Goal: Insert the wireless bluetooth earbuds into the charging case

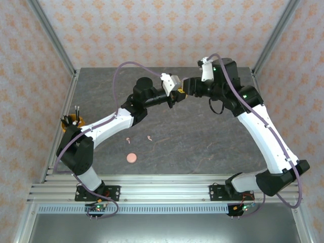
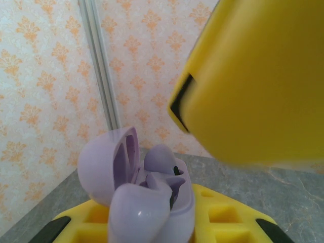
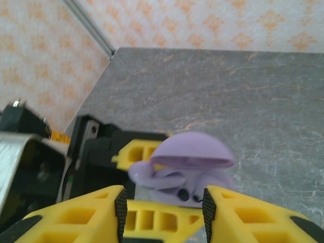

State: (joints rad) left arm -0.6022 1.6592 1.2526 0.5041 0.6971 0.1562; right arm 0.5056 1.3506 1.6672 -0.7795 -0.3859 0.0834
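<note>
My left gripper [image 1: 175, 96] is shut on an open pale purple charging case [image 2: 98, 164], held up above the middle back of the table. A purple earbud [image 2: 161, 159] sits in the case. A second purple earbud [image 2: 136, 212] lies at its front, sticking out. My right gripper [image 3: 164, 202] stands open right at the case [image 3: 195, 152], with its black pads on either side of the case's near edge. One of the right gripper's yellow fingers [image 2: 253, 81] hangs over the case. Two pale pink earbuds [image 1: 129, 139] [image 1: 150, 137] lie loose on the table.
A round pink case [image 1: 132, 158] lies on the grey table [image 1: 202, 147] near the front, just below the pink earbuds. An orange holder with tools [image 1: 71, 123] stands at the left edge. Patterned walls and metal posts enclose the table.
</note>
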